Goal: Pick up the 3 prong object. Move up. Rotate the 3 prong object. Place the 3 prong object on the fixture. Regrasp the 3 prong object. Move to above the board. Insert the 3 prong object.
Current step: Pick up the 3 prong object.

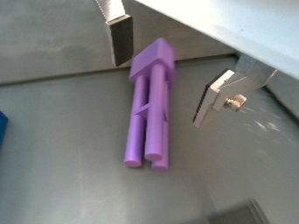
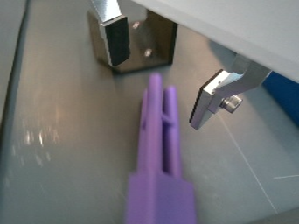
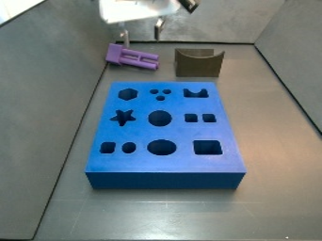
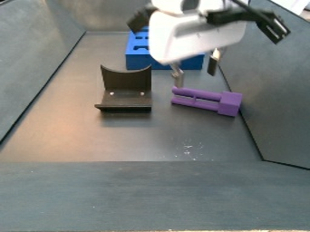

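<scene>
Big blue board (image 3: 164, 132) sits mid-worktop (image 3: 270, 113) in a side view, cutouts up. Behind it, at the far right, stands the dark fixture (image 3: 198, 62). The gripper (image 1: 163, 83) hovers low over the far left corner, jaws wide and holding nothing, fingers (image 2: 114, 39) on either side of the 3 prong object (image 1: 151, 103). That purple piece lies flat on the worktop, just left of the fixture, untouched
</scene>
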